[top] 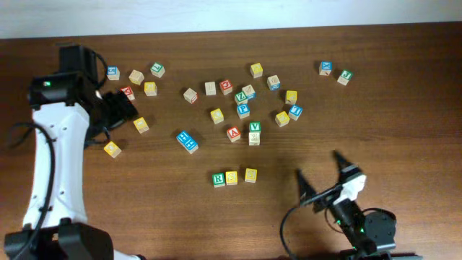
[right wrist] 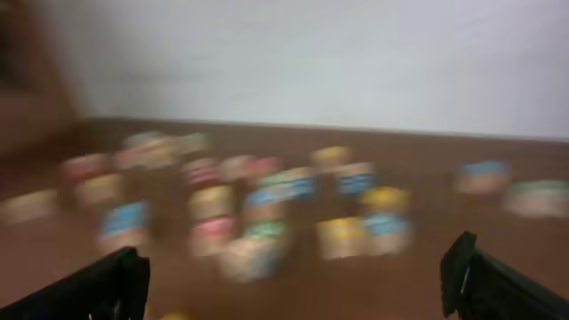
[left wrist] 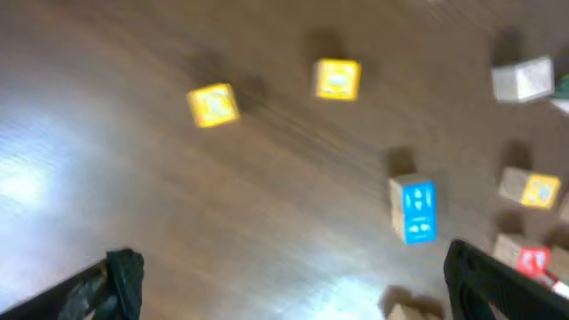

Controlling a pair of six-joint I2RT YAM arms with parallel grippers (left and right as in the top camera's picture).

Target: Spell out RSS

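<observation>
Blocks for the word lie in a short row at the lower centre of the overhead view: a green R block point(top: 219, 179), an S block point(top: 231, 178) touching it, and a yellow block point(top: 250, 175) just to the right with a small gap. The yellow block's letter is too small to read, so whether the word is finished cannot be told.

The right gripper point(top: 318, 165) hangs open and empty to the right of the row, near the yellow block. The left gripper point(top: 128, 108) is also spread wide with nothing between its fingers. It is at the upper left among loose blocks, and another yellow block point(top: 141, 125) sits just beside it.

The main risk is to the row itself. A low pass by the right gripper could clip the yellow block, widening the gap or turning its face. On the left, open fingers lowering into the crowded cluster could push neighbouring blocks across the surface point(top: 144, 209). Both wrist views are blurred, so fine alignment cannot be judged.
</observation>
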